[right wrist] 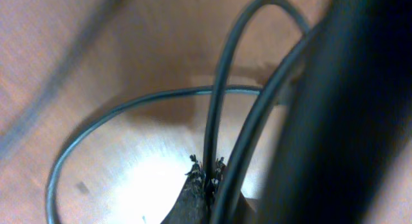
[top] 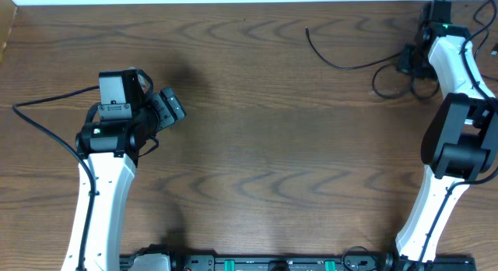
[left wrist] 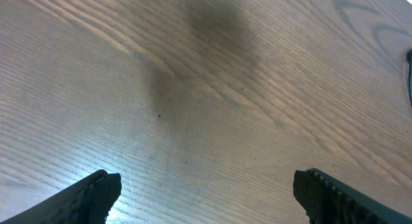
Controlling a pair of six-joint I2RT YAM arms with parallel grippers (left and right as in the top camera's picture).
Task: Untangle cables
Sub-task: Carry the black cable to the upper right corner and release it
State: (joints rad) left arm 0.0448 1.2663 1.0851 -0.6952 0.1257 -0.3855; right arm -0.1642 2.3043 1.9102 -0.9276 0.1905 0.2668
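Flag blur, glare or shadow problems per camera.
Overhead: sharp, evenly lit, faint shadow by the left gripper. Left wrist: table grain crisp, glare patch lower left, dark shadow smudge near the top. Right wrist: too close, black cable loops soft, right side a dark blur, glare at lower centre.

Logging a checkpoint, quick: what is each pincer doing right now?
Left pincer: open, holding nothing.
Right pincer: closed on the black cable.

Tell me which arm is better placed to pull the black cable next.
Right. The right gripper is shut on the black cable; the left gripper hangs open over the table, far off.
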